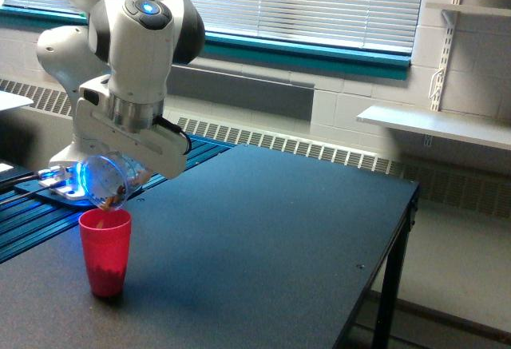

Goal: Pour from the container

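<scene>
One relation governs the pour: the container, gripped in the closed pincer, lies tipped with its long axis slanting down and its mouth lowest, directly above the red cup, which stands on the surface just below.

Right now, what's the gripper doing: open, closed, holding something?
Gripper: closed on the clear container, tipped mouth-down over the red cup; the fingers themselves are hidden.
</scene>
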`<move>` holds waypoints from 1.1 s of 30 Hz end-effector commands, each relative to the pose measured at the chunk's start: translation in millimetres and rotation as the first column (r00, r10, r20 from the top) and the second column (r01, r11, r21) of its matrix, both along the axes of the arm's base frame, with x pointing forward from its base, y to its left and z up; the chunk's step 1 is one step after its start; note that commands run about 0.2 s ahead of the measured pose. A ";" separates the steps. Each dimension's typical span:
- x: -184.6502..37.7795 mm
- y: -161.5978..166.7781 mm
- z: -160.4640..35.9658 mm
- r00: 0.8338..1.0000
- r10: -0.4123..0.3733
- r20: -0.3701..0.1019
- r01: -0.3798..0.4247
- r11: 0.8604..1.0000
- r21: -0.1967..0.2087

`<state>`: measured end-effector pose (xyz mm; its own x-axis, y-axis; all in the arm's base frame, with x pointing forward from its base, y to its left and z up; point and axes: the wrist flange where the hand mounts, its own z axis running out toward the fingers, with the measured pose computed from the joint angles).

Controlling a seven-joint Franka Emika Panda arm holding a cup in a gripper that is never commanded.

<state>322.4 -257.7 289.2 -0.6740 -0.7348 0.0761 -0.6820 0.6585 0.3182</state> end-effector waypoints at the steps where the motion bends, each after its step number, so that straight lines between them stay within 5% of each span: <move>1: 1.7 -5.3 7.3 1.000 -0.009 0.020 0.008 1.000 0.018; 21: -6.9 -9.1 1.2 0.998 -0.013 -0.058 0.013 1.000 -0.002; 27: -4.4 -10.0 3.4 0.999 -0.014 -0.039 0.014 1.000 -0.014; 33: 0.8 -12.7 12.4 1.000 -0.010 0.015 0.011 0.997 -0.074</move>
